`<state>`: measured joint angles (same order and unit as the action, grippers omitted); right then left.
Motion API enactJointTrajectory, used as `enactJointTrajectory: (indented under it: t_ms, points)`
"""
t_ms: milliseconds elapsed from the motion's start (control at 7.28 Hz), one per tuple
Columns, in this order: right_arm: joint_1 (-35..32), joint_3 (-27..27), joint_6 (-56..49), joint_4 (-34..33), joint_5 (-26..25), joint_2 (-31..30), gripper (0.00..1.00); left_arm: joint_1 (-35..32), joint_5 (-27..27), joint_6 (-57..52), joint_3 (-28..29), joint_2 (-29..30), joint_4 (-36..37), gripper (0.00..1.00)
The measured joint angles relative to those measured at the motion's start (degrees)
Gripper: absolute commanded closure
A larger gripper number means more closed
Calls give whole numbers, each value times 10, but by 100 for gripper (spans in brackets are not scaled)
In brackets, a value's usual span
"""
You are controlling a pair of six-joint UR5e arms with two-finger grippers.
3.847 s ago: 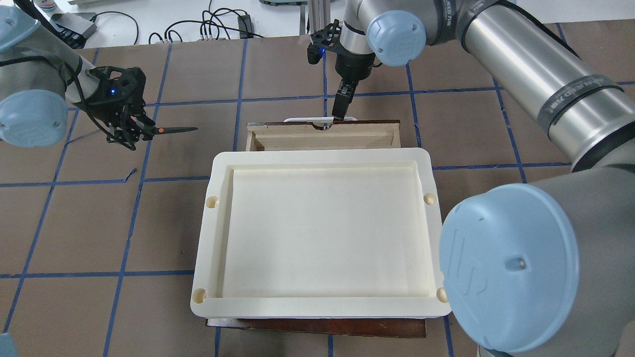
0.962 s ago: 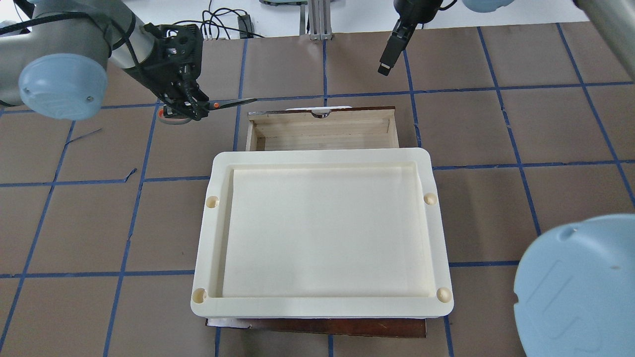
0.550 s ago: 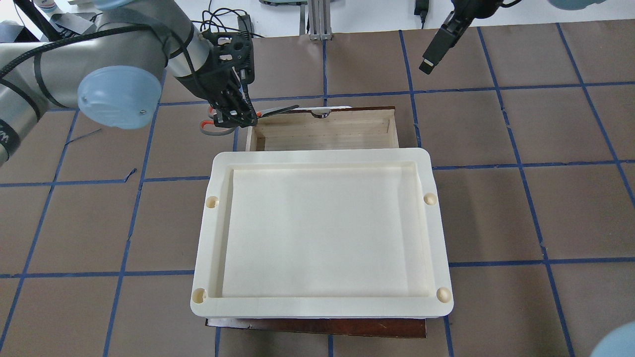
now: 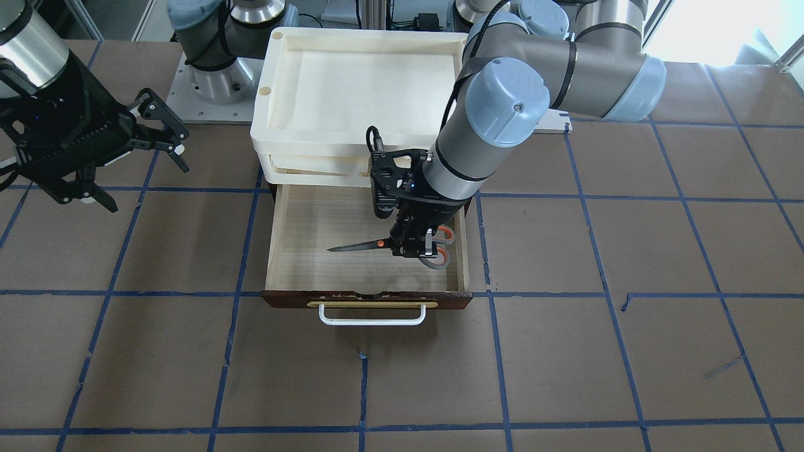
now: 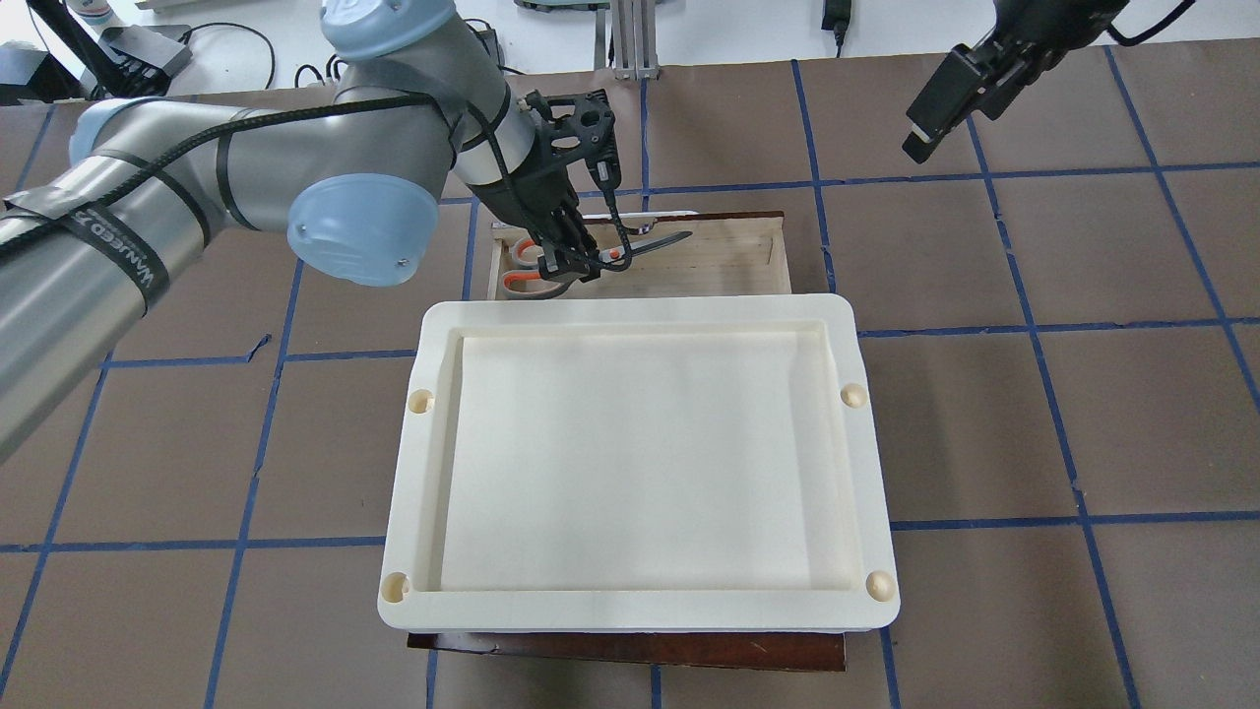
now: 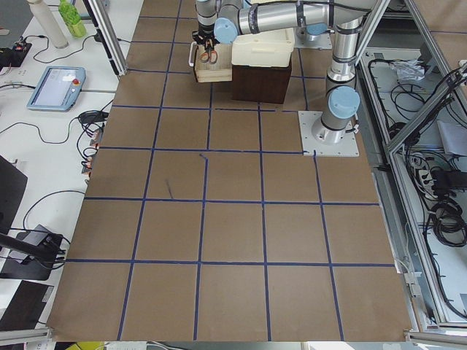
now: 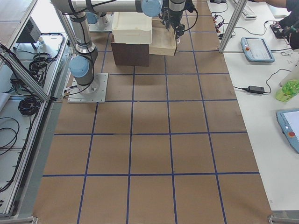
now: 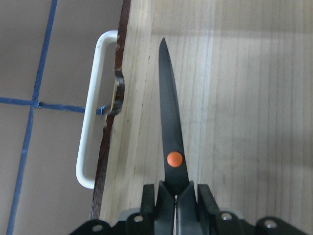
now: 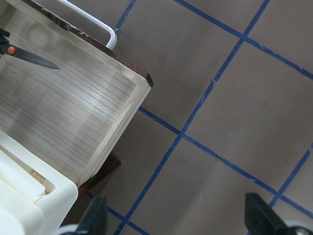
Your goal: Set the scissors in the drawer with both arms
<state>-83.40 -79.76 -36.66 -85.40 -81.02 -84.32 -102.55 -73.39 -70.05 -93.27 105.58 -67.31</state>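
While the scissors sit inside the outline of the open drawer, you have them pinched in the left gripper. Its fingers are clamped on the shanks just behind the orange pivot. The handle loops stick out behind the gripper, close to the drawer's side wall on the robot's left. The closed blades run out ahead of it, roughly parallel to the drawer front, and the tip reaches well past mid-drawer. From the wrist camera you see the blade running alongside the front wall without touching it, level with the white pull on the outside. You cannot tell whether the blades touch the drawer floor.

Your right gripper hangs over the table, well apart from the drawer and off its opposite end. Its fingers are spread wide with nothing between them. Cream trays are stacked over the back part of the drawer.
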Motion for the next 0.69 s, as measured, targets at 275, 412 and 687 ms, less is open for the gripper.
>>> enactJointTrajectory:
  t_ms: [275, 412, 687]
  points:
    - [0, -12, 92, 9, -53, -18, 0, -24, -1, 26, -2, 15, 16, 68]
    - [-1, -13, 112, 10, -62, -21, 0, -31, -1, 30, -6, 22, 20, 23]
    - [-7, -18, 131, 6, -63, -22, 0, -34, -2, 31, -11, 34, 23, 16]
